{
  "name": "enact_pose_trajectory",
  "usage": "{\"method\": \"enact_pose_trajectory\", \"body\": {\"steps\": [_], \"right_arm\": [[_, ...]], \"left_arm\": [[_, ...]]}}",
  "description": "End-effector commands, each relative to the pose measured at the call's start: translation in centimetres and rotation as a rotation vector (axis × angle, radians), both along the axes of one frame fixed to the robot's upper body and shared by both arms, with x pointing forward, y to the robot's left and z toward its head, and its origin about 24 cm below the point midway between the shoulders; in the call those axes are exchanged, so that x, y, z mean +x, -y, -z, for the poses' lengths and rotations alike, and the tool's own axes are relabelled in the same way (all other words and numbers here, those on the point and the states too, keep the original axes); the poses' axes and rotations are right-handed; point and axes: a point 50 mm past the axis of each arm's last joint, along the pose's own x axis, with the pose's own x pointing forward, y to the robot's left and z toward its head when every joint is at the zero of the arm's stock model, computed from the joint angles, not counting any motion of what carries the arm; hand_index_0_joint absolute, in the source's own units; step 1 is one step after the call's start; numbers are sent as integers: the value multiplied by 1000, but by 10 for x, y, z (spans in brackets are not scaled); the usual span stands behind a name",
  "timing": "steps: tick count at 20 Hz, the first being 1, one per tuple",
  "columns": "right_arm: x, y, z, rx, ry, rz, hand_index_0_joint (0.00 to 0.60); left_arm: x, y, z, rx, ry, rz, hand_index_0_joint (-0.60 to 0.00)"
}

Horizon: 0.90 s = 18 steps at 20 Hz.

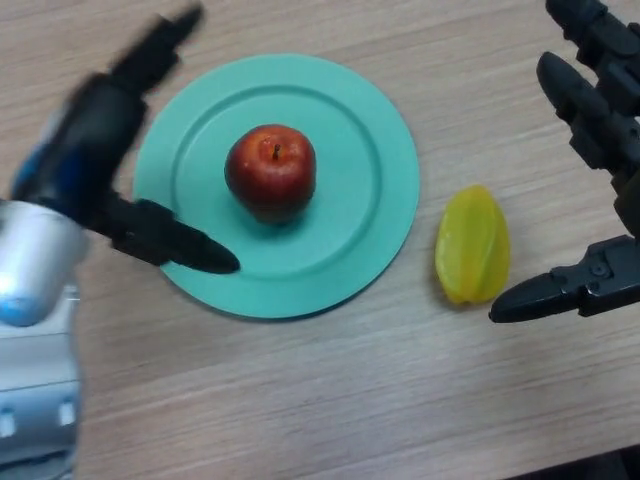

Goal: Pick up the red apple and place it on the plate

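Observation:
The red apple (271, 168) stands upright in the middle of the teal plate (370, 210). My left hand (95, 150) is at the plate's left edge, open, with its fingers straight and spread; its thumb reaches over the plate's lower left rim, a little short of the apple. The hand holds nothing. My right hand (610, 150) is at the right edge of the view, open and empty, with its fingers spread on either side of open table right of a yellow star fruit.
A yellow star fruit (472, 245) lies on the wooden table (350, 400) just right of the plate, between the plate and my right hand. The table's near edge shows at the bottom right corner.

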Motion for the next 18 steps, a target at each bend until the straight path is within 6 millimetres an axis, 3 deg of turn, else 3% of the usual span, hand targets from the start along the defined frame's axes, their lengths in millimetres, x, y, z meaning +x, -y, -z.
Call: {"method": "enact_pose_trajectory", "body": {"steps": [1,4,8,12,18], "right_arm": [[-10,2,-30,-16,203,13,0],[-10,-2,-31,-20,205,2,0],[-13,-6,-33,-31,219,-13,0],[-14,-16,-37,-49,211,-81,0],[-12,-15,-37,-20,202,-76,0]], "left_arm": [[-17,-16,-23,-68,131,-3,0],[-38,-29,-30,-347,136,118,0],[-53,-44,-35,-492,235,145,0],[-61,-57,-45,-526,374,84,0],[-68,-47,-42,-601,383,105,0]]}}
